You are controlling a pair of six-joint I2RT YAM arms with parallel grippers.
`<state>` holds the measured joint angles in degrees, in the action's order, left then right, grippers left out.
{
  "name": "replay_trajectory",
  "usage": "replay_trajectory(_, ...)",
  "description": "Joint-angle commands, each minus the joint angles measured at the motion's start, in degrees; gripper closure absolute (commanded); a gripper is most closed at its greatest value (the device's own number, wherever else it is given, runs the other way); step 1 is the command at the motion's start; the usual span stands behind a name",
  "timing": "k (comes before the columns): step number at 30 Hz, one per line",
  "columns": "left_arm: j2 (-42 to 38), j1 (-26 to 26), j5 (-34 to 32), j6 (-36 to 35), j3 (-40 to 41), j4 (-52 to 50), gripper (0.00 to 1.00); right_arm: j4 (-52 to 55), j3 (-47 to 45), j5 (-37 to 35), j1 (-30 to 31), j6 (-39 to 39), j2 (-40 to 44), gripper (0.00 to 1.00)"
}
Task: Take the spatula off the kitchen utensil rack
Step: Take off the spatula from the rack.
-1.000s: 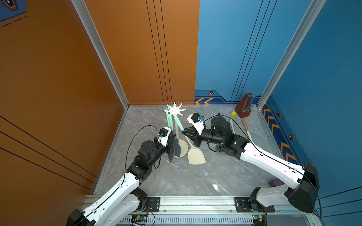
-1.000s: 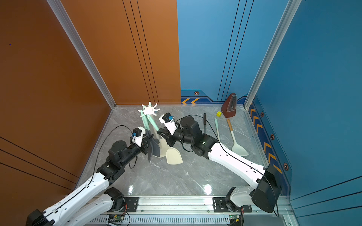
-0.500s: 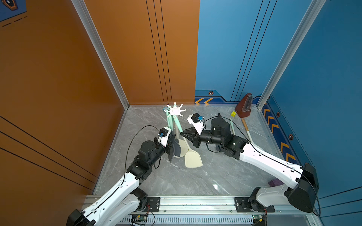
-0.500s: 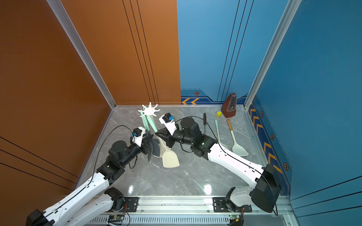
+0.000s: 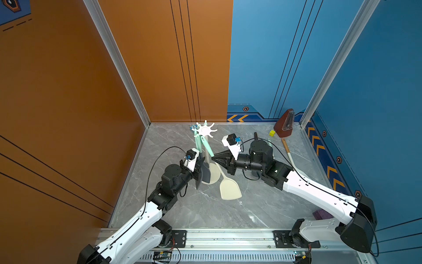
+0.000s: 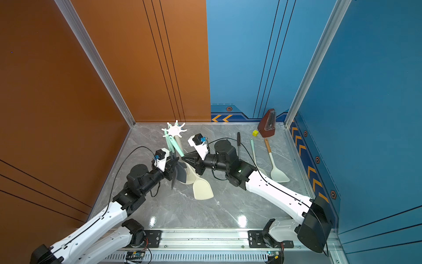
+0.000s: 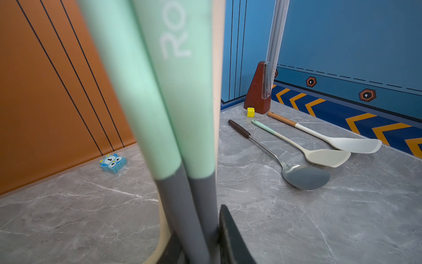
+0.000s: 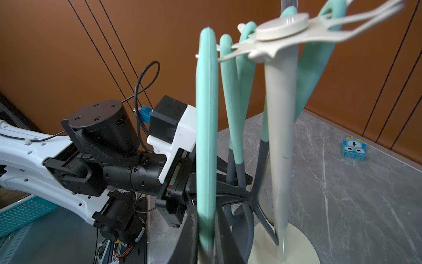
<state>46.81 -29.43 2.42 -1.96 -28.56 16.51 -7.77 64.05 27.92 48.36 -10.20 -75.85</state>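
The spatula (image 5: pixel 229 188), cream-bladed with a mint handle, slants away from the kitchen utensil rack (image 5: pixel 205 130), its blade out past the rack's round base above the grey marble table (image 5: pixel 228 214). The right gripper (image 5: pixel 214 157) is clamped tight on the mint handle (the handle's top end sits just beside a hook arm; whether it hangs there cannot be told). The left gripper (image 8: pixel 250 188) has its jaws drawn narrow around the stems of two grey-stemmed utensils (image 7: pixel 182 217) hanging beside the rack's pole. Three other turners (image 7: pixel 326 157) lie side by side, near the blue wall.
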Motion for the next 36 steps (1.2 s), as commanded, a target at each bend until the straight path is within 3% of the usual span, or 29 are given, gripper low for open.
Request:
replay_trajectory(1,0.7,-0.4,-0.5,-0.6,0.1,-3.1,0.77,-7.8,1.1,2.7,0.8,-0.2,1.7,1.0)
replay_trajectory(6,0.8,-0.5,-0.5,-0.5,0.1,-3.1,0.77,-10.4,1.6,4.9,1.3,-1.5,-0.3,1.0)
replay_trajectory(19,0.7,-0.4,-0.6,-0.7,0.4,-3.1,0.77,-2.6,3.5,0.3,2.0,1.7,1.4,1.0)
replay_trajectory(36,0.7,-0.5,-0.5,-0.9,0.3,-3.1,0.77,6.6,-1.4,-5.6,-7.7,2.4,10.4,1.0)
